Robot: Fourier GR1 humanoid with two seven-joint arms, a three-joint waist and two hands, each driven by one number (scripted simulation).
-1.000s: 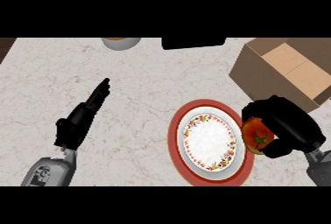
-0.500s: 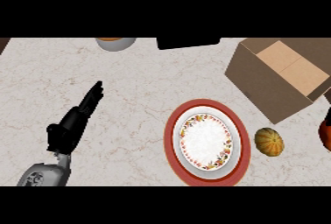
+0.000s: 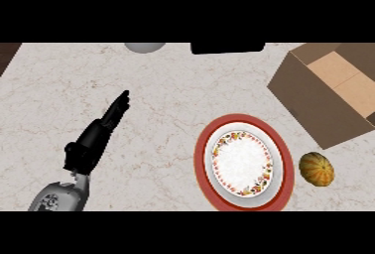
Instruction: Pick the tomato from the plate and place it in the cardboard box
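- Pale marbled stone makes up the surface [image 3: 168, 84], seen steeply from above.
- A plate [image 3: 243, 163] with a red rim, a white middle and a patterned ring lies right of centre; nothing rests on it.
- A gourd [image 3: 316, 169], orange-green and ribbed, sits on the surface just beside the plate's right edge, outside the rim.
- The cardboard box [image 3: 333, 89] stands open at the upper right, close above the gourd, apart from it; no item shows in the visible part of its inside.
- The left robot hand [image 3: 93, 141] lies at the left, fingers straight and pointing up and to the right, holding nothing, well apart from the plate.
- The right robot hand does not show.
- A grey round object [image 3: 145, 47] and a dark block [image 3: 227, 47] sit at the top edge.
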